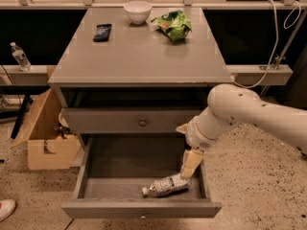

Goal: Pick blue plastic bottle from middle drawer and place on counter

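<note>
Hanging inside middle drawer (120, 169), gripper (191, 165) points down; jaws' spread: cannot tell. Blue plastic bottle (165, 186) lies flat just below-left of jaws, long axis left-right, cap seemingly away from jaws.

At the back you see a white bowl (137, 11), upright, with a crumpled green snack bag (173, 24) just to its right and a dark phone (102, 32) lying flat to its front left. Far left, a clear water bottle (20, 56) stands upright. Lower down, an open cardboard box (45, 138) sits on the speckled floor (259, 190), and a white shoe tip (5, 209) shows at your bottom-left corner. A white cable (277, 37) hangs at right. The gripper (191, 169) hangs below the right end of the grey drawer front (115, 121) with the round knob (142, 122)
</note>
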